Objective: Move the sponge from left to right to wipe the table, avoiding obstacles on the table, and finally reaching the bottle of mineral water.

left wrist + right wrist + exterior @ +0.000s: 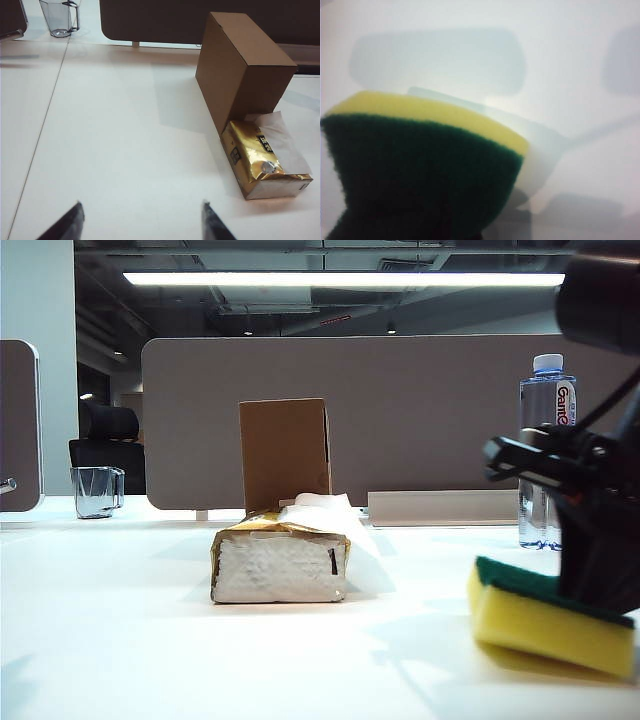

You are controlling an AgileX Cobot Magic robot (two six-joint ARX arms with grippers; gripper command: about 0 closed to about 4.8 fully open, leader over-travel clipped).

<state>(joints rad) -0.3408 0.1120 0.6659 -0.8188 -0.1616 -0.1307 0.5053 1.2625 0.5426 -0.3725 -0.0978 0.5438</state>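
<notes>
My right gripper [590, 585] pressed the yellow foam sponge with its dark green scouring top [545, 612] onto the white surface [150, 640], on the right side, in front of the water bottle.

I saw the right gripper clamped on the sponge's green layer, its fingers hidden by the foam in the wrist view. The clear plastic bottle with a white cap and purple-white label [546, 455] stood upright just behind that arm, near the grey divider panel [420, 410]. My left gripper [142, 225] hovered with its jaws apart, holding nothing, over bare surface beside the gold-wrapped tissue pack [260, 160]. The upright brown cardboard box [245, 70] stood touching the pack's far end. A clear glass mug [97, 490] sat well apart at far left.
</notes>
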